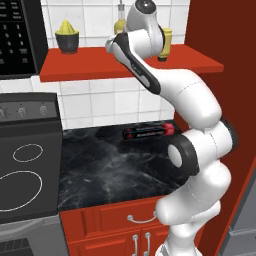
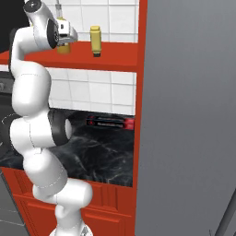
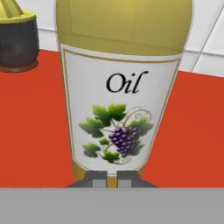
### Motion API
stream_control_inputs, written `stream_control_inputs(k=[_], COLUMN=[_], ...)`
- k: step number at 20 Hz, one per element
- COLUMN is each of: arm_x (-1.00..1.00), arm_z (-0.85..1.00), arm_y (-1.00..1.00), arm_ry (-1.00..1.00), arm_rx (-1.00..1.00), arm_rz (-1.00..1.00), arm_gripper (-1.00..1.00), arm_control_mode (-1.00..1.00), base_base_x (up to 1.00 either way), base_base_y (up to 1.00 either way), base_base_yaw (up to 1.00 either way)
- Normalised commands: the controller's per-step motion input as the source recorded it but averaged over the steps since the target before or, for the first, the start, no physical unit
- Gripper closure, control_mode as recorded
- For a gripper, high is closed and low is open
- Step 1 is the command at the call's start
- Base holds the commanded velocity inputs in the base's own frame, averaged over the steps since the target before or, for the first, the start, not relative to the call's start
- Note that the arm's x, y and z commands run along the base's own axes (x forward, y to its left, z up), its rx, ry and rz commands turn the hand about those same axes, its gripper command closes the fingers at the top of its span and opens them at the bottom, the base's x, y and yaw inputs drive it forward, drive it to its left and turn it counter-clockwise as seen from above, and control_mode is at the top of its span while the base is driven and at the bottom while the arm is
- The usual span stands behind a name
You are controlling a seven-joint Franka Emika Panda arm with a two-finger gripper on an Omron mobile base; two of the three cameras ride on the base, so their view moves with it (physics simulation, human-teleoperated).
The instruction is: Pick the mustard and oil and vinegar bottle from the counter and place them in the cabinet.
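Note:
The oil and vinegar bottle (image 3: pixel 122 87) stands upright on the red cabinet shelf (image 1: pixel 90 62), showing a white "Oil" label with grapes. My gripper (image 3: pixel 111 178) is right in front of its base, its two dark tips almost together, shut with nothing between them. From the left base view, the arm covers most of the bottle; its thin neck and spout (image 1: pixel 119 17) rise behind the wrist. The mustard (image 1: pixel 166 42), a shorter yellow bottle, stands upright on the same shelf to the right, also seen as the mustard (image 2: pixel 95 40). The black marbled counter (image 1: pixel 110 165) lies below.
A yellow juicer on a dark bowl (image 1: pixel 67 36) stands at the shelf's left end. A red-and-black box (image 1: pixel 148 131) lies at the back of the counter. The stovetop (image 1: pixel 25 165) is on the left, under a black microwave (image 1: pixel 17 35). A tall grey panel (image 2: pixel 193 115) closes the right side.

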Motion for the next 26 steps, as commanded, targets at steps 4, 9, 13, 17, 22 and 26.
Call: stream_control_inputs(k=[4, 9, 13, 17, 22, 26], arm_x=[0.06, -0.47, -0.99, -1.00, -1.00, -0.99], arm_z=[-0.02, 0.00, -0.01, -0.15, -0.30, -0.38], arm_y=[0.00, 0.00, 0.01, 0.01, 0.00, 0.00], arm_ry=[0.00, -0.02, -0.08, -0.08, -0.06, -0.04], arm_rx=[-0.02, 0.00, 0.00, 0.00, 0.00, 0.00], arm_rz=[0.00, 0.00, 0.00, 0.00, 0.00, 0.00], arm_gripper=[1.00, 1.00, 1.00, 1.00, 1.00, 1.00], arm_control_mode=[-1.00, -1.00, -1.00, -1.00, -1.00, -1.00], base_base_x=[0.00, 0.00, 0.00, 0.00, 0.00, 0.00], base_base_y=[0.00, 0.00, 0.00, 0.00, 0.00, 0.00], base_base_yaw=[0.00, 0.00, 0.00, 0.00, 0.00, 0.00])
